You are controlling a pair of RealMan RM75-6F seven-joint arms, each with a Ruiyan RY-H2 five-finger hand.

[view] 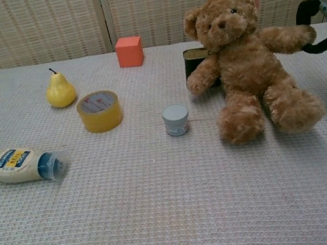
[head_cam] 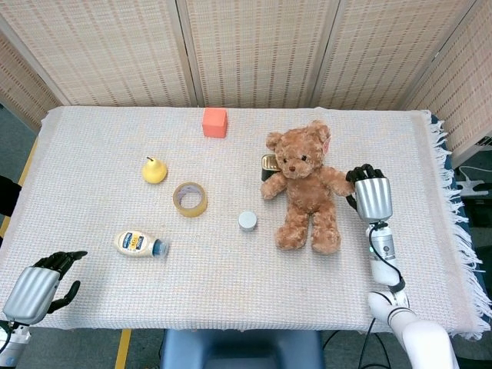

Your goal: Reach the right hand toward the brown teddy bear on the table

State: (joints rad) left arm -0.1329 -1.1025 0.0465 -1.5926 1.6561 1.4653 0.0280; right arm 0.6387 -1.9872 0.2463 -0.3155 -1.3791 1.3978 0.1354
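Observation:
The brown teddy bear (head_cam: pixel 304 186) (view: pixel 244 61) sits on the white cloth at the right of centre, legs towards me and arms spread. My right hand (head_cam: pixel 368 192) (view: pixel 324 18) is at the bear's outstretched paw, silver back up. Its dark fingers (view: pixel 302 10) curve above and below the paw tip and hold it between them. My left hand (head_cam: pixel 40 284) hangs off the table's front left corner, fingers loosely apart and holding nothing; it is outside the chest view.
A dark tin (head_cam: pixel 268 164) stands right behind the bear's other arm. A small grey-lidded jar (head_cam: pixel 247 221), a tape roll (head_cam: pixel 190 199), a yellow pear (head_cam: pixel 154 171), a lying mayonnaise bottle (head_cam: pixel 137 244) and an orange cube (head_cam: pixel 215 122) lie to the left. The fringed table edge (head_cam: pixel 452 200) is close on the right.

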